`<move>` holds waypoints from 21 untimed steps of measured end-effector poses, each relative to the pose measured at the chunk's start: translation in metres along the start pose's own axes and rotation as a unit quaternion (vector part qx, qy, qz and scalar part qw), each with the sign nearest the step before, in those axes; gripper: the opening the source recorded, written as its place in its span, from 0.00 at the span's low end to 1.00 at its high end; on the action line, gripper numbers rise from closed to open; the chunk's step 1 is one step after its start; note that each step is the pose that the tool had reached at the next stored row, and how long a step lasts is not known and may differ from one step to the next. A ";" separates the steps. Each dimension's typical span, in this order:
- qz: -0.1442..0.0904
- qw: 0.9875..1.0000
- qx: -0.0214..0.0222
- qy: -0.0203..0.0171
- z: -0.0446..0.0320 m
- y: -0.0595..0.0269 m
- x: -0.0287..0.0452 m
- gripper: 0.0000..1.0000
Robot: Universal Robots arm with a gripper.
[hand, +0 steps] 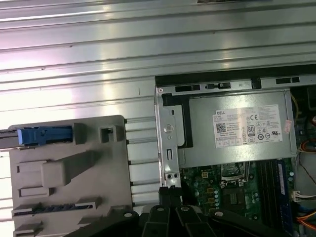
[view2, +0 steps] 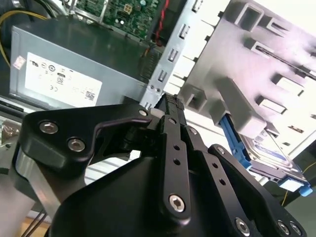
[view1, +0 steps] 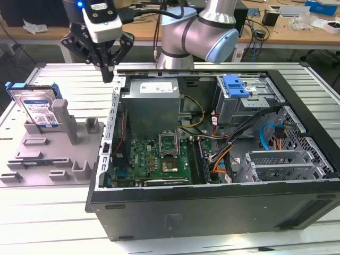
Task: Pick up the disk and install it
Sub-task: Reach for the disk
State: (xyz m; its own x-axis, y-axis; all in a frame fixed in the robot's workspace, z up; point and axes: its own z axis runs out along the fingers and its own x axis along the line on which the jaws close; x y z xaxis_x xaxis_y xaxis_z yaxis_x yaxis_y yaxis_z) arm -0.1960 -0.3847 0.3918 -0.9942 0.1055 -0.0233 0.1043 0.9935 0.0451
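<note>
Currently the pincer [view1: 108,73] hangs above the wall of the open computer case [view1: 212,204] on the exterior view's left, fingers pressed together and holding nothing. The disk [view1: 36,108] stands on edge in the grey fixture plate [view1: 53,151], well apart from the pincer and partly hidden behind a post. In the second wrist view the pincer's body covers part of it.

Ribbed aluminium table [view1: 48,223] across the exterior view, open black computer case [view1: 212,212] sitting on it from centre to right of frame, grey plastic fixture plate [view1: 37,159] flat at left, just beside the case
</note>
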 end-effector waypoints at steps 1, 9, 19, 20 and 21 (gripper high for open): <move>0.001 1.000 0.000 0.000 0.0000 0.0003 0.0025 0.11; 0.006 1.000 0.000 0.000 0.0002 0.0028 0.0269 0.11; 0.010 1.000 0.000 0.000 0.0006 0.0103 0.0586 0.11; 0.010 1.000 0.000 0.000 0.0007 0.0111 0.0611 0.11; 0.010 1.000 0.000 -0.001 0.0008 0.0120 0.0637 0.11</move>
State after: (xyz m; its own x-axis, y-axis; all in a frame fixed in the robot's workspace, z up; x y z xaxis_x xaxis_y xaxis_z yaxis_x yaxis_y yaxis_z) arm -0.2581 -0.3660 0.3900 -0.9918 0.1260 -0.0233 0.1249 0.9911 0.0451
